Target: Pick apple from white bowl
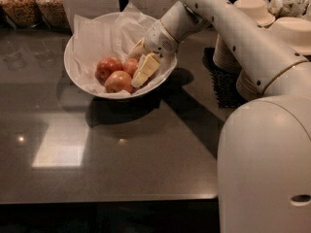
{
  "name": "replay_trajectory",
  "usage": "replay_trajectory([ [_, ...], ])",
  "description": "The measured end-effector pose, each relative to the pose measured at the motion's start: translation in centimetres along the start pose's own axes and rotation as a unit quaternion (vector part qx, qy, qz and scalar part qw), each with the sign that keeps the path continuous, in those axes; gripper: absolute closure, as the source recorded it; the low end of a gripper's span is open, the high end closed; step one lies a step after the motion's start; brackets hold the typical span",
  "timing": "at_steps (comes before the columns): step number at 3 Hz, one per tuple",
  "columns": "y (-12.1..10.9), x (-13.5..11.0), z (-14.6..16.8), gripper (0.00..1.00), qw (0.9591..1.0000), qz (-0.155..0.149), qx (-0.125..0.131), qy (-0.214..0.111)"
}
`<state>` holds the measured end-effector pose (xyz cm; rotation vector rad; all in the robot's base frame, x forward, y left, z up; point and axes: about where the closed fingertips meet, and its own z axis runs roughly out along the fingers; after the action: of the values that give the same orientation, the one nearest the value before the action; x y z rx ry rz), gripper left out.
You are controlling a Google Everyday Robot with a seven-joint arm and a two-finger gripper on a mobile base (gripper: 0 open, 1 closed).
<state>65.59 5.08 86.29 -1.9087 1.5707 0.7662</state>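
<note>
The white bowl (77, 76), lined with crinkled white paper, stands at the back of the dark table. Three red-pink apples lie in its middle: one on the left (108, 67), one in front (118, 82), and one (129, 65) at the right, partly hidden. My gripper (139, 67) reaches down into the bowl from the right and sits right against that rightmost apple. The white arm (228, 28) runs up and to the right from it.
Stacked beige disposable bowls (252, 11) stand on a dark mat (224, 84) at the right, behind the arm. Two jars of grain (34, 4) stand at the back left. The robot's white body (267, 164) fills the lower right. The table's front edge (107, 198) runs along the bottom.
</note>
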Motion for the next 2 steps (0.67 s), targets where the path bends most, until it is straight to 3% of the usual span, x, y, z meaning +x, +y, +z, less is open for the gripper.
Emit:
replay_trajectory([
  [2,0.2,-1.0,-1.3,0.89,0.9999,-0.006,0.008,0.004],
])
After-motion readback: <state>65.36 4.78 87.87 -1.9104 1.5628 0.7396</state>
